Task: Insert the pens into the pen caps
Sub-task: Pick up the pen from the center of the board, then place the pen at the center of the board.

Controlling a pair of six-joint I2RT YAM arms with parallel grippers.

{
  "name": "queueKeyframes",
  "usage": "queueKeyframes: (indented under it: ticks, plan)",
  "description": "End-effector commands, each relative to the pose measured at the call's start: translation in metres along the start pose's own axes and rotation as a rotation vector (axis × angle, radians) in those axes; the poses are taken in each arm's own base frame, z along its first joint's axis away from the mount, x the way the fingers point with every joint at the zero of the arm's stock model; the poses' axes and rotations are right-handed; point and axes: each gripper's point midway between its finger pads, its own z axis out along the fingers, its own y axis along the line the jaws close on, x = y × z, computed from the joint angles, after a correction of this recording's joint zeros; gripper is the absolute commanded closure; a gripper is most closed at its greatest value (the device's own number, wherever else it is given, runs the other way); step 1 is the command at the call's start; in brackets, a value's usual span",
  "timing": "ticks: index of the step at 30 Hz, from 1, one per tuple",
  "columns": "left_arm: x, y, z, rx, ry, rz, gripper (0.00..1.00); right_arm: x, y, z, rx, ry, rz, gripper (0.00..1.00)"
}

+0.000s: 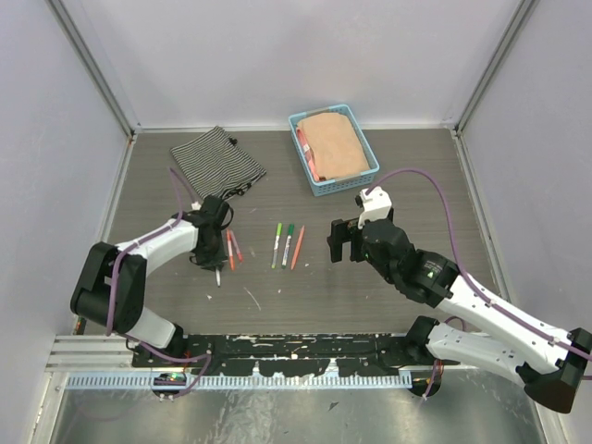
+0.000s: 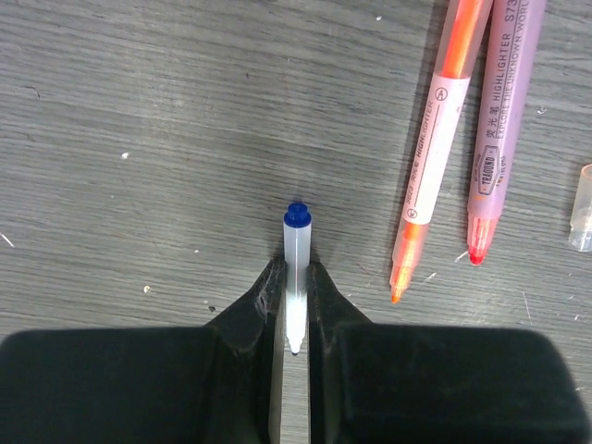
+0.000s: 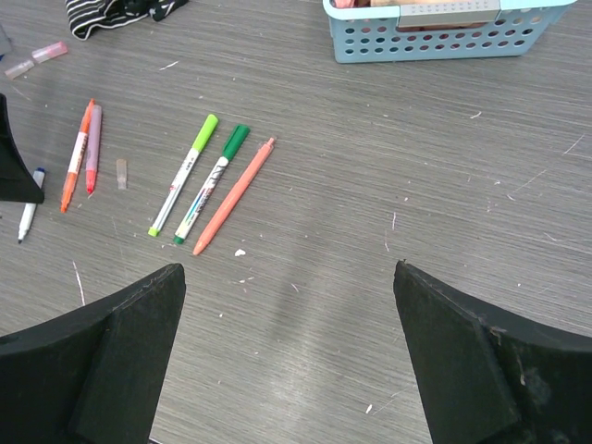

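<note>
My left gripper (image 2: 296, 282) is shut on a white pen (image 2: 296, 254) with a blue end, held low over the table; it also shows in the top view (image 1: 213, 248). An orange highlighter (image 2: 435, 148) and a pink highlighter (image 2: 495, 139) lie uncapped just to its right, with a clear cap (image 2: 581, 208) beside them. A light green pen (image 3: 185, 173), a dark green pen (image 3: 213, 183) and an orange-red pen (image 3: 236, 194) lie side by side at mid-table. My right gripper (image 3: 289, 305) is open and empty, hovering right of these pens (image 1: 288, 244). A pink cap (image 3: 48, 52) lies far left.
A blue basket (image 1: 298, 139) holding a tan cloth stands at the back centre. A striped cloth (image 1: 217, 162) lies at the back left. White walls enclose the table on three sides.
</note>
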Motion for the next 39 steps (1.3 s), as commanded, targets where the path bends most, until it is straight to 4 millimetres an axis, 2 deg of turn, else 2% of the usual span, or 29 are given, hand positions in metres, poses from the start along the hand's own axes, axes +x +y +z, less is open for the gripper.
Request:
queueKeyframes:
  ticks: [1, 4, 7, 13, 17, 22, 25, 33, 36, 39]
  plan:
    - [0.003, 0.006, 0.000, -0.012, 0.002, -0.011, 0.87, -0.022, 0.004, 0.000, 0.005, -0.075, 0.034, 0.01]
    - [-0.001, 0.006, -0.009, -0.003, -0.024, -0.011, 0.89, -0.022, 0.002, 0.000, 0.012, -0.077, 0.035, 0.01]
    - [-0.009, -0.004, -0.026, 0.082, -0.085, 0.003, 0.88, -0.024, -0.001, -0.003, 0.023, -0.090, 0.044, 0.01]
    - [-0.030, -0.023, -0.080, 0.278, -0.277, 0.037, 0.88, -0.032, -0.006, -0.011, 0.022, -0.148, 0.101, 0.01]
    - [-0.034, -0.048, -0.116, 0.469, -0.367, 0.084, 0.87, -0.035, -0.007, -0.012, 0.035, -0.163, 0.148, 0.01]
    - [-0.033, -0.081, -0.161, 0.684, -0.455, 0.148, 0.86, -0.036, 0.015, -0.009, -0.064, -0.138, 0.179, 0.01]
    - [-0.033, -0.095, -0.179, 0.743, -0.491, 0.182, 0.86, -0.034, 0.033, -0.006, -0.145, -0.118, 0.203, 0.01]
    - [-0.030, -0.126, -0.202, 0.859, -0.514, 0.217, 0.86, -0.025, 0.062, 0.002, -0.274, -0.088, 0.289, 0.01]
    - [-0.026, -0.142, -0.211, 0.908, -0.519, 0.239, 0.85, -0.022, 0.079, 0.001, -0.364, -0.068, 0.325, 0.03]
    - [-0.023, -0.155, -0.215, 0.923, -0.520, 0.262, 0.85, -0.018, 0.087, 0.002, -0.401, -0.059, 0.352, 0.06]
